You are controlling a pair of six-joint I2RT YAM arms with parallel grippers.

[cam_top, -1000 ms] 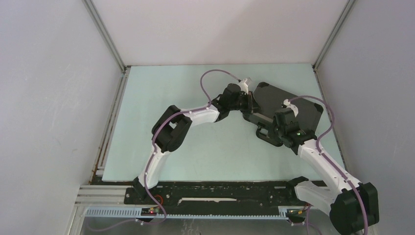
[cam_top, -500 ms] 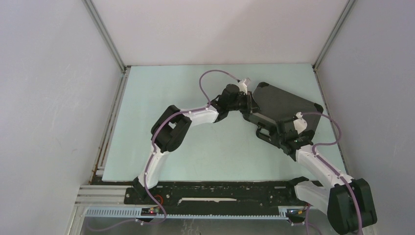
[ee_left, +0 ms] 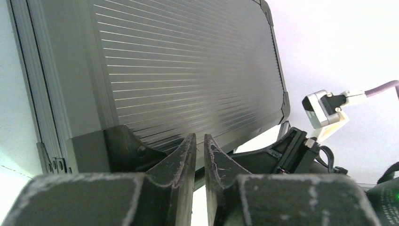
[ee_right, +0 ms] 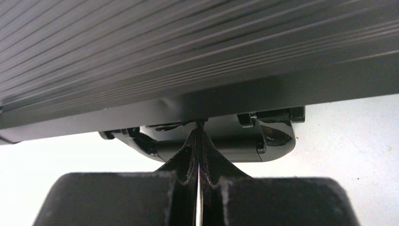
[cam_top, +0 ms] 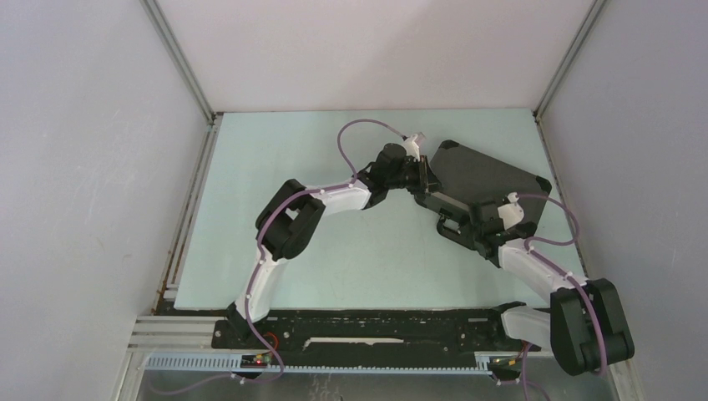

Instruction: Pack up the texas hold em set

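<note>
The black ribbed briefcase lies closed on the pale green table, right of centre. Chips, card decks, discs and the triangle are out of view. My left gripper is at the case's left corner, its fingers nearly together with nothing between them; in the left wrist view the tips sit just below the lid. My right gripper is shut and empty at the case's near edge. In the right wrist view its tips are at the black handle, just below the edge of the case.
Grey enclosure walls stand on three sides, with metal rails along the left edge. The black base rail runs along the near edge. My right wrist's camera and cable show past the case in the left wrist view.
My right gripper has come down off the lid to the case's near edge by the handle, and its elbow has moved forward and a little left. My left gripper has barely moved.
</note>
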